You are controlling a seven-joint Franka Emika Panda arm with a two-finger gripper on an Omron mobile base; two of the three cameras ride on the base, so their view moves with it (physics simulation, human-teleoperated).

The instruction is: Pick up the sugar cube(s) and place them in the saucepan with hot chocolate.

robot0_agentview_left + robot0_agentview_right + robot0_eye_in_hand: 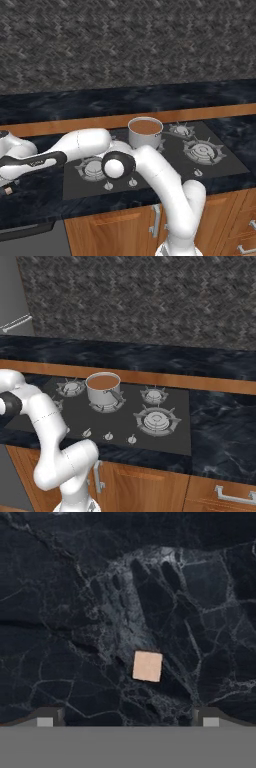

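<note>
One sugar cube point(147, 666) lies flat on the dark marble table point(75, 612), directly below the pincer point(127, 718), whose tips stand wide apart (nothing between them). The arm point(80, 145) stretches far out to the left, low over the table. Further right, one saucepan point(145, 132) of brown liquid sits on the middle burner of the stove point(210, 165), well apart from the cube.

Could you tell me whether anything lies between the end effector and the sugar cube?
Nothing visible does. In the hand view the sugar cube lies alone on the dark marble counter, beyond the open end effector, with bare stone between.
</note>
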